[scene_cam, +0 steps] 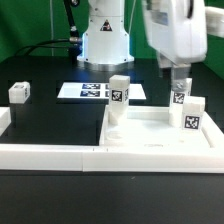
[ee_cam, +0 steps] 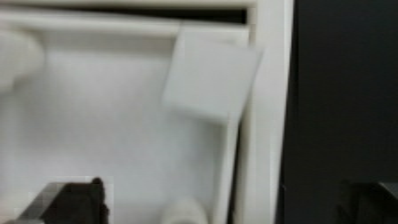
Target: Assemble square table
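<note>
Atop the smooth white square tabletop (scene_cam: 150,135), three blocky tagged legs (scene_cam: 119,95).

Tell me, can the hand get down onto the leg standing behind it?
Probably yes. The hand hangs open above the tabletop's front edge, in front of the back leg, with nothing between them; the neighbouring front leg stands close and may crowd one finger.

We note black table (scene_cam: 60,125) w/ white border wall (scene_cam: 50,155) along near edge, marker board (scene_cam: 92,91) flat at rear, one loose leg (scene_cam: 20,93) at exterior view's left, tabletop (scene_cam: 150,135) lying flat.
</note>
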`<act>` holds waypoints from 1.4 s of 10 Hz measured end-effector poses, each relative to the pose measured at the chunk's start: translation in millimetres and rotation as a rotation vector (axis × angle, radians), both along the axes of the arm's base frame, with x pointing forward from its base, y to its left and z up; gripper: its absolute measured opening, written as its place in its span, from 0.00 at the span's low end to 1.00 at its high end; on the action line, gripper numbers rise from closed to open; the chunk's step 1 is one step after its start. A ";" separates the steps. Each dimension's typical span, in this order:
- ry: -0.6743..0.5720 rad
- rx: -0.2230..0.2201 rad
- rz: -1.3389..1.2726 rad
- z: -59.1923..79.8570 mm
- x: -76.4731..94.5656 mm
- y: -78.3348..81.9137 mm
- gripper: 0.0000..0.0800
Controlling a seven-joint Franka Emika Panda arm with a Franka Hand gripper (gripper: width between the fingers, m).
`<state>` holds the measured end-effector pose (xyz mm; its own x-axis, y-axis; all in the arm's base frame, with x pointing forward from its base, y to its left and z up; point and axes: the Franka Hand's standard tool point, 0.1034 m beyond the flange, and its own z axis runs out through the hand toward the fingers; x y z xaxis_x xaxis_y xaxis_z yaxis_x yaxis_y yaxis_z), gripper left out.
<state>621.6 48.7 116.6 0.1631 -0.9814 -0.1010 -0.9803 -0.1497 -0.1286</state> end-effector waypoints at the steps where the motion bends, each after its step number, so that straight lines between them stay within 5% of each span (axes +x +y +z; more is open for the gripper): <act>1: -0.030 -0.024 0.130 -0.4 1.3 -15.5 0.81; 6: -0.066 -0.066 0.478 -1.6 0.8 -12.0 0.81; 10: -0.118 -0.132 0.942 -2.1 -40.0 -111.9 0.81; 14: -0.142 -0.180 1.161 -2.7 -37.9 -119.4 0.81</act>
